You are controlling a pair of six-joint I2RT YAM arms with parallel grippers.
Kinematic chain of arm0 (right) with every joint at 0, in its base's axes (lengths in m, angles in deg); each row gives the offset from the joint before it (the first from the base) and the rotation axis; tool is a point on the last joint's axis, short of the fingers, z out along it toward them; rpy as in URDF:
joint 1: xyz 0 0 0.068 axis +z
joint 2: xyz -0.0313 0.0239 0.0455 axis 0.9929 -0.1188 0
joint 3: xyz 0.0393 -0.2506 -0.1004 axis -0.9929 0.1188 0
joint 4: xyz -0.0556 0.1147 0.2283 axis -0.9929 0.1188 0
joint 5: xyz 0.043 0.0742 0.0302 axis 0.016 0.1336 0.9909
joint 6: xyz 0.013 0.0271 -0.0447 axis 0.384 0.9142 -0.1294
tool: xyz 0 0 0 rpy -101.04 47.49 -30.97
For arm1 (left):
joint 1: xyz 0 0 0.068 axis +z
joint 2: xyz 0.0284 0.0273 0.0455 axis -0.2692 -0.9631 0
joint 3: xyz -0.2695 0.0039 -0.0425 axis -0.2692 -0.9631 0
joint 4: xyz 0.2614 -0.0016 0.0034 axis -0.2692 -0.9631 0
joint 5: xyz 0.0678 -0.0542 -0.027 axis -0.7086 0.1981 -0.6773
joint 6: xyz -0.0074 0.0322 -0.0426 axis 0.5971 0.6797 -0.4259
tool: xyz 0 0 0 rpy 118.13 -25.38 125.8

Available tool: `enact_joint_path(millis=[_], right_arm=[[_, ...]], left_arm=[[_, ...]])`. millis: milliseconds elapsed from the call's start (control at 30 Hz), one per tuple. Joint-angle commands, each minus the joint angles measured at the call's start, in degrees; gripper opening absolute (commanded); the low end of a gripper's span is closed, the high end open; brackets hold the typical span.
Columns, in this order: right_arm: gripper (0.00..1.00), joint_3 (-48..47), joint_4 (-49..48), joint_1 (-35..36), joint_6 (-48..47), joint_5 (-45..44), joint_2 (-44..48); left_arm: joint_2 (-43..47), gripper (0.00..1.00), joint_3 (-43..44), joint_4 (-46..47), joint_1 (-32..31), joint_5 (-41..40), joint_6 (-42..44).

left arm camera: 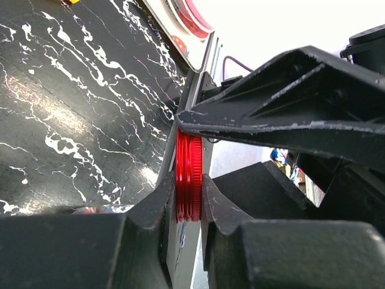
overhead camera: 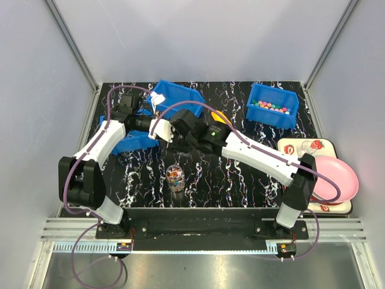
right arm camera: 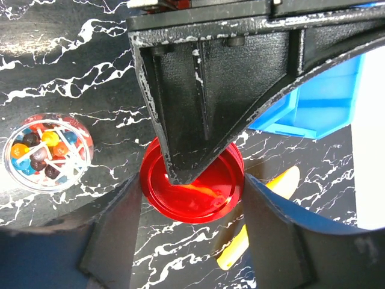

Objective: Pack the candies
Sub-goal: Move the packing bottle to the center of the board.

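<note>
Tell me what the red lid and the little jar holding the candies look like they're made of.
The red lid: glossy, ribbed rim; it glows as if translucent, so probably plastic, possibly coated metal. The jar: clear and colourless, candies visible through its wall; plastic or glass, cannot tell.

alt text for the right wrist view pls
A red lid fills the centre, the right gripper against its rim on both sides and the left gripper clamping it from the frame's top. On the black marbled table, a clear jar of candies stands at left; a yellow scoop lies behind the lid.
</note>
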Motion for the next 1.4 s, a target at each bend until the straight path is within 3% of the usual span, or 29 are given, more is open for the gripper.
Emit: enact_joint_path(millis=[0,167,233,267,400,533,667,900,1100,1200,1367], right_arm=[[0.61,-2.9,-1.0,0.3,0.3,1.3,-0.1],[0.55,-3.0,-0.8,0.2,0.4,1.7,0.2],[0.53,-3.0,-0.5,0.2,0.4,1.9,0.6],[0.52,-3.1,-0.2,0.2,0.4,2.0,0.9],[0.51,-3.0,0.7,0.2,0.7,2.8,3.2],[0.51,-1.2,1.9,0.2,0.5,3.9,7.9],[0.51,2.0,2.4,0.2,-0.7,4.4,12.0],[0.5,4.5,2.6,-3.2,-0.8,6.3,16.8],[0.5,4.5,2.5,-6.5,-0.2,7.6,19.6],[0.5,4.4,2.7,-7.6,-0.1,7.7,20.6],[0.5,4.2,2.9,-8.7,0.7,8.2,21.5]], left_arm=[[2.6,0.0,0.3,1.5,0.1,2.6,0.4],[3.8,0.0,-0.1,1.5,0.1,3.4,1.0],[4.3,0.13,-0.2,1.5,0.1,3.2,1.7],[4.9,0.29,-0.1,1.4,0.2,2.5,2.2],[5.9,0.66,1.5,-4.8,1.0,0.7,13.6],[6.1,0.84,3.4,-18.8,3.6,-1.6,30.1],[7.1,0.98,-1.3,-22.4,7.3,-3.3,39.8],[8.6,0.99,-12.1,-27.6,9.4,-6.5,62.6],[11.8,0.99,-19.1,-27.8,9.1,-6.0,76.6],[14.0,0.99,-21.6,-27.4,8.3,-6.7,80.9],[15.7,0.99,-25.0,-21.1,4.5,-9.7,77.2]])
